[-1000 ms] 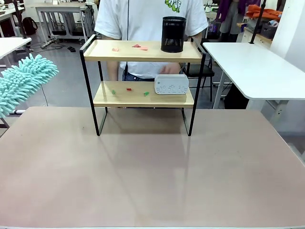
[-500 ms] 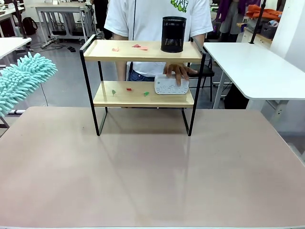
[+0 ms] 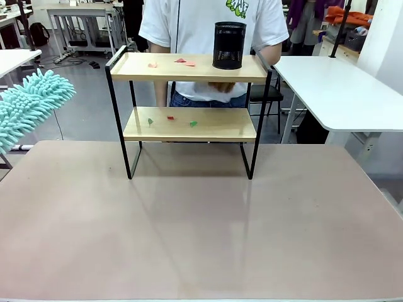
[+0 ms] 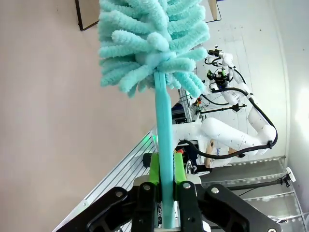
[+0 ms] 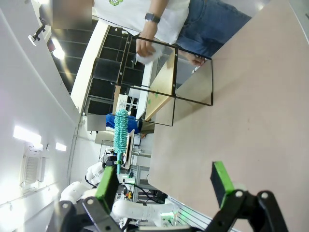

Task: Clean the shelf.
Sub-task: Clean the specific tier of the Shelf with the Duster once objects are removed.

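Right wrist view: shelf (image 5: 165,79) well beyond pincer (image 5: 163,179)

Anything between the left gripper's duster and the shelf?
Nothing visible: open table lies between the duster, clamped in the left gripper, and the shelf. On the top board a black mesh cup stands at the right end, likely blocking a full sweep there.
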`<control>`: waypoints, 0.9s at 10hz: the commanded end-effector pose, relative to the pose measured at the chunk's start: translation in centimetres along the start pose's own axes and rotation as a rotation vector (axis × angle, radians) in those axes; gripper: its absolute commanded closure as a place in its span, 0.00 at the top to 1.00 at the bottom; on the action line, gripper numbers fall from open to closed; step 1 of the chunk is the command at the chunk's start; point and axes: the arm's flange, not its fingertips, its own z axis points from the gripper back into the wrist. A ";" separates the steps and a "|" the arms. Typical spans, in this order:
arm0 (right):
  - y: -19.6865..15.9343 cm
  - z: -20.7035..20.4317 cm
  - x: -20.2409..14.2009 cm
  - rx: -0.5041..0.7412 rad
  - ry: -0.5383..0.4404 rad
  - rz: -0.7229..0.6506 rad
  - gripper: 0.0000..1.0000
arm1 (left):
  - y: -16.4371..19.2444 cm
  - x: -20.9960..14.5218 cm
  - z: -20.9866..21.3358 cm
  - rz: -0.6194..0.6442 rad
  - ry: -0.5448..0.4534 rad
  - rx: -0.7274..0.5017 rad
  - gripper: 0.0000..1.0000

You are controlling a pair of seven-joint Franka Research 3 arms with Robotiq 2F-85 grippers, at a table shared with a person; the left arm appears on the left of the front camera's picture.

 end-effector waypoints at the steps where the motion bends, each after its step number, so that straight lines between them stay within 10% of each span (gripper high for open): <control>1: 0.1 -0.1 0.2 0.021 -0.015 0.027 1.00 | -0.2 -0.1 0.2 -0.019 -0.005 -0.005 0.00; 9: 0.1 -0.1 0.2 0.021 -0.015 0.027 1.00 | -2.5 -1.6 0.2 0.061 0.043 0.083 0.12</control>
